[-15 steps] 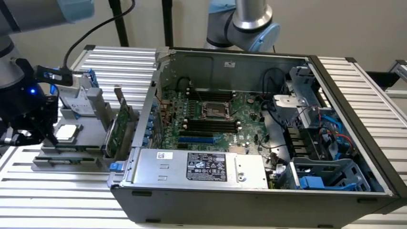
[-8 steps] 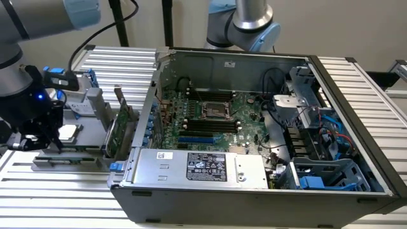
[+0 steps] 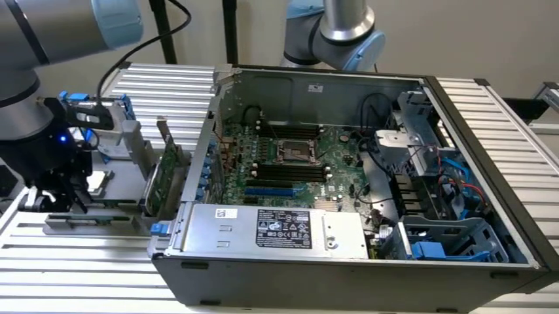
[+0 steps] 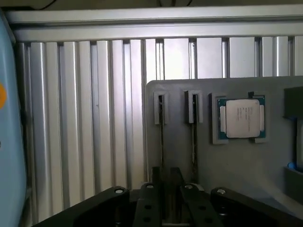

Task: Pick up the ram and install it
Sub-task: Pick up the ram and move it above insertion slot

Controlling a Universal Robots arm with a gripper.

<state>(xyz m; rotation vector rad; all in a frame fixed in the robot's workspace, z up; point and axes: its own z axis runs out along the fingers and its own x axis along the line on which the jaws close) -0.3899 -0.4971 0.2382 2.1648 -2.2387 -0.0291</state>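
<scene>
A grey holder tray lies on the ribbed table and has two narrow slots. A thin dark strip stands edge-on in each slot, and I take these to be ram sticks. The left ram runs straight in between my fingertips, while the right ram stands free beside them. My gripper is low over the tray with its fingers open in line with the left ram. In the exterior view my gripper hangs low over the tray at the exterior view's left, outside the open computer case.
A square silver processor chip rests in a tray pocket. A tall green expansion card stands between tray and case. The motherboard's dark memory slots lie mid-case, with a power supply in front and drive cages at the exterior view's right.
</scene>
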